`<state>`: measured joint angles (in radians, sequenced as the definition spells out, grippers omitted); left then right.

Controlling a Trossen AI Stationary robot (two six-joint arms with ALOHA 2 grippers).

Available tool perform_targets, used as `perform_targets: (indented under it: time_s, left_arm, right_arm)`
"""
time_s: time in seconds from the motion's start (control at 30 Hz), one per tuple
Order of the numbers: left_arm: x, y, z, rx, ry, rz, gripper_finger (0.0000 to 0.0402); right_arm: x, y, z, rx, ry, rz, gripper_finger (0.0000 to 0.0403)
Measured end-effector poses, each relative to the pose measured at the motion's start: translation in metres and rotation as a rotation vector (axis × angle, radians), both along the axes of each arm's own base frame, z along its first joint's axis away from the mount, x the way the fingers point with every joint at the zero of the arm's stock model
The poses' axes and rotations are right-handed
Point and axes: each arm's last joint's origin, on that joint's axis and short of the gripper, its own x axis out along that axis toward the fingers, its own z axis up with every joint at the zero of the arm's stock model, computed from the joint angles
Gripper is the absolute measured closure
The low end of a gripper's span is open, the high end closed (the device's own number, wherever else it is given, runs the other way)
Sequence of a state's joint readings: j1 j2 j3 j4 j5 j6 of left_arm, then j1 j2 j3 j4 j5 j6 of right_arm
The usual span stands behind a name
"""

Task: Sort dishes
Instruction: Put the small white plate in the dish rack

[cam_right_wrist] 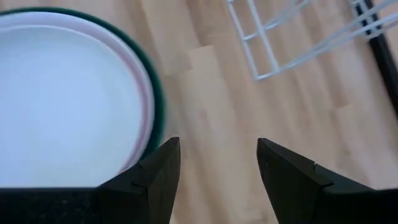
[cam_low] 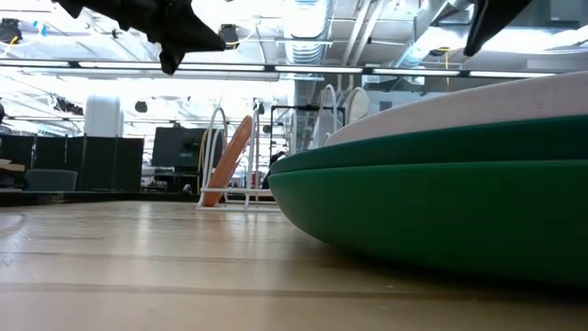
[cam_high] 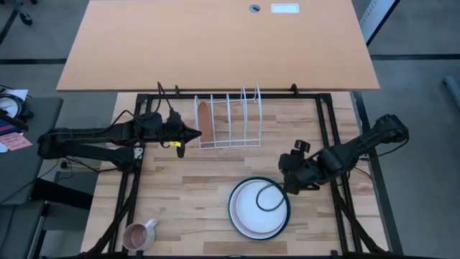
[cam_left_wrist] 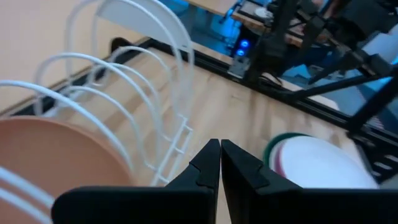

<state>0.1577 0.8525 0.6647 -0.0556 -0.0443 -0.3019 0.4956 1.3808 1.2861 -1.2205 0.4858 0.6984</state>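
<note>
**A:** So where are the dishes at? I count one orange-brown plate (cam_high: 205, 122) standing on edge in the end slot of the white wire rack (cam_high: 230, 121), nearest the left arm. The rest sit in a stack on the tabletop (cam_high: 187, 194), well apart from the rack: white plate (cam_high: 253, 207) on top, a sliver of pink plate (cam_right_wrist: 147, 93) rim under it, dark green plate (cam_low: 441, 207) at the bottom.

**B:** Yep. Right gripper (cam_high: 291, 181) hangs at the stack's edge on the rack side, jaws about half open with nothing between them, and the wrist view shows the white plate's rim just off one finger. Left gripper (cam_high: 192, 133) is pinched shut and empty, right beside the racked plate.

**A:** What worries me is that grab. The plates nest tight, so I'd guess a finger could slide under the pink rim as well and lift two at once, or only catch the white lip and let it slip out.

**B:** Also the left gripper is parked so near the rack it might get in the way of slotting the next plate. And a plate going in crooked could clip a wire and shove the light rack. The pink mug (cam_high: 138, 234) at the near corner looks safely out of it.
</note>
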Motion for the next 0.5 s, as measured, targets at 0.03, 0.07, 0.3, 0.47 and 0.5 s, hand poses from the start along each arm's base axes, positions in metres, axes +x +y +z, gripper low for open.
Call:
perform_targets:
  time_s: [0.03,0.07,0.3,0.47,0.5]
  left_arm:
    - [0.000,-0.003,0.000,-0.008,-0.003,-0.011,0.0391]
    - [0.001,-0.006,0.000,-0.013,-0.004,-0.021,0.0391]
    - [0.002,-0.033,0.000,-0.036,-0.010,-0.060,0.0391]
    - [0.001,-0.055,0.000,-0.063,-0.018,-0.092,0.0391]
    - [0.000,-0.058,0.000,-0.065,-0.020,-0.093,0.0391]
  right_arm:
    - [-0.002,0.004,0.000,0.012,-0.011,-0.002,0.0186]
    - [-0.004,0.008,0.000,0.023,-0.019,-0.005,0.0186]
    - [-0.017,0.033,0.001,0.116,-0.080,-0.048,0.0186]
    - [-0.019,0.050,0.001,0.203,-0.149,-0.062,0.0186]
    - [-0.018,0.053,0.000,0.213,-0.158,-0.057,0.0186]
